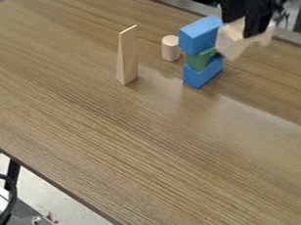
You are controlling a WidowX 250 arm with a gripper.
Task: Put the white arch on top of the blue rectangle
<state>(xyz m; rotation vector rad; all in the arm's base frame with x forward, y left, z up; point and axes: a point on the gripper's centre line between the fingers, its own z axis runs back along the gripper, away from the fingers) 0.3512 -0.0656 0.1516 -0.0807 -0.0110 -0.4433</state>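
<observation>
The far part of the tabletop (136,150) gives the stack flat, solid footing. On it sits the lower blue block (204,74), which bears a green block (200,60); that in turn carries the upper blue block (201,35), presumably the blue rectangle meant as the seat for the arch. The pieces are not squared up with each other, so a sideways nudge or a hard press could tip the tower.

Off to the view's left, a tall pale wedge (127,57) stands upright on its broad end, well apart from the stack. A little farther back, a short wooden cylinder (170,48) stands on end near the stack; neither seems to have a part in this job.

Beside the upper blue block, at the view's right, the arm's gripper (256,31) has its jaws closed on the white arch (233,43), holding it clear of the tabletop and tilted. Whether arch and stack touch cannot be told. The arch likely needs lifting over the upper block, levelling and centring, then a gentle release so both its feet bear evenly.
</observation>
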